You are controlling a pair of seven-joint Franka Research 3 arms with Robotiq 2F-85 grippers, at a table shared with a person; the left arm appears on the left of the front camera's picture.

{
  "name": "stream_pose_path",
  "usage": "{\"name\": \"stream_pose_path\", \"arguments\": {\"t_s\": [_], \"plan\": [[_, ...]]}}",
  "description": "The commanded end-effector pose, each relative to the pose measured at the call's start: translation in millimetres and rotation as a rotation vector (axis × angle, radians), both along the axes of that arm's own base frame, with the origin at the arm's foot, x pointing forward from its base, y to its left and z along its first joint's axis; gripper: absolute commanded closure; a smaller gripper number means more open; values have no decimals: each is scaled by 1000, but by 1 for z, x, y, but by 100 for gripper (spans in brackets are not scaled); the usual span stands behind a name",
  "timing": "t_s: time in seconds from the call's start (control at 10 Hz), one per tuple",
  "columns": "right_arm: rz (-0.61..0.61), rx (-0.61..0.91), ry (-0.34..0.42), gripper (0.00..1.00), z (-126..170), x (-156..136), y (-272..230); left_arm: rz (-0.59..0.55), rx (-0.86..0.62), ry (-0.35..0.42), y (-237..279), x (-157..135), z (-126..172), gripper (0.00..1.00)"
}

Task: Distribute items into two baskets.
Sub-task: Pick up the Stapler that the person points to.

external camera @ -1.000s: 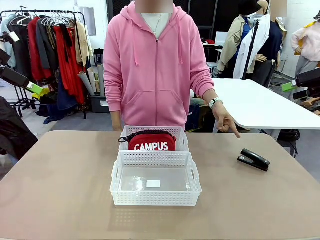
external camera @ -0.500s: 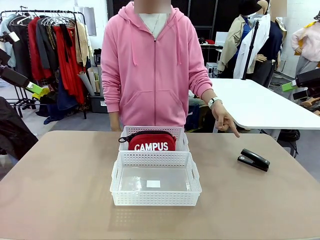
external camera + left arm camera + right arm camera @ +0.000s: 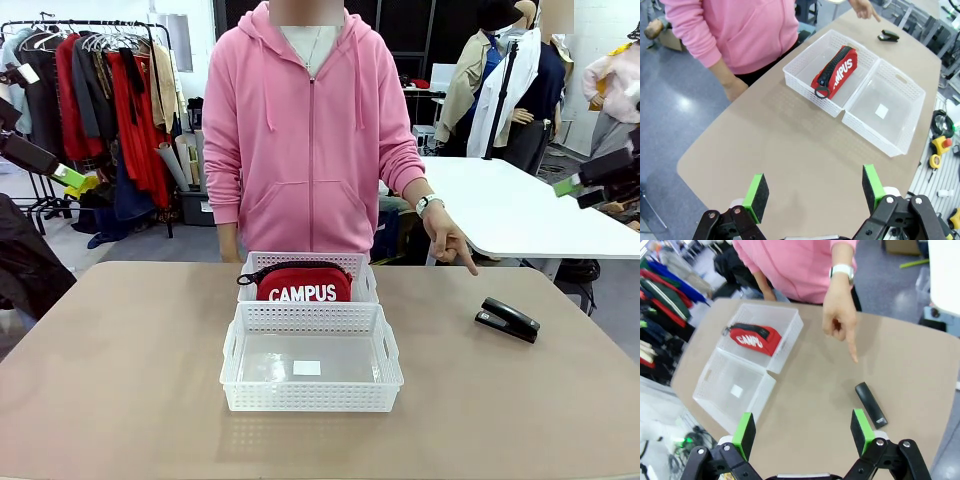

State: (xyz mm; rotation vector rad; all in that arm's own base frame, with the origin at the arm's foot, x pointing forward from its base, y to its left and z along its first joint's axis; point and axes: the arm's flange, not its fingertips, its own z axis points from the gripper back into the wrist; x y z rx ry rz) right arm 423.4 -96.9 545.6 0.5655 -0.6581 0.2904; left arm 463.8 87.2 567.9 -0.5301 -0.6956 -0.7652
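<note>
Pouch: the red CAMPUS pouch (image 3: 303, 285) lies inside the far basket (image 3: 300, 259), with its lettering facing the robot and its black strap at its left end.
Far basket: sits mid-tabletop (image 3: 120, 380) toward the far edge, its long side against the near basket (image 3: 310, 318).
Near basket: a matching white lattice basket on the robot's side of the first one, with a small white label on its translucent bottom.
Stapler: the black stapler (image 3: 507, 319) lies on the tabletop toward the right edge, well apart from both baskets.
Person's hand: the hand (image 3: 447, 243) hangs over the far edge, index finger pointing down toward the stapler without touching it.
Person: stands at the far edge behind the baskets in a pink zip hoodie, a watch on the pointing wrist.
Left gripper: the left gripper (image 3: 815, 187) has its jaws apart and holds nothing, raised high off the left edge.
Right gripper: the right gripper (image 3: 802, 430) has its jaws apart and holds nothing, high above the right edge with the stapler below it.
</note>
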Motion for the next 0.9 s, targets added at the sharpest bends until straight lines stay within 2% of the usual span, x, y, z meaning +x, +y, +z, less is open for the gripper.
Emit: {"name": "stream_pose_path", "arguments": {"t_s": [0.0, 0.3, 0.8], "plan": [[64, -175, 62, 0, -6, 27, 2, 3, 1, -4, 0, 0, 1, 3], [252, -446, 146, 0, -29, 53, 13, 3, 1, -4, 0, 0, 1, 3], [506, -619, 160, 0, -77, 83, 28, 3, 1, -4, 0, 0, 1, 3]]}}
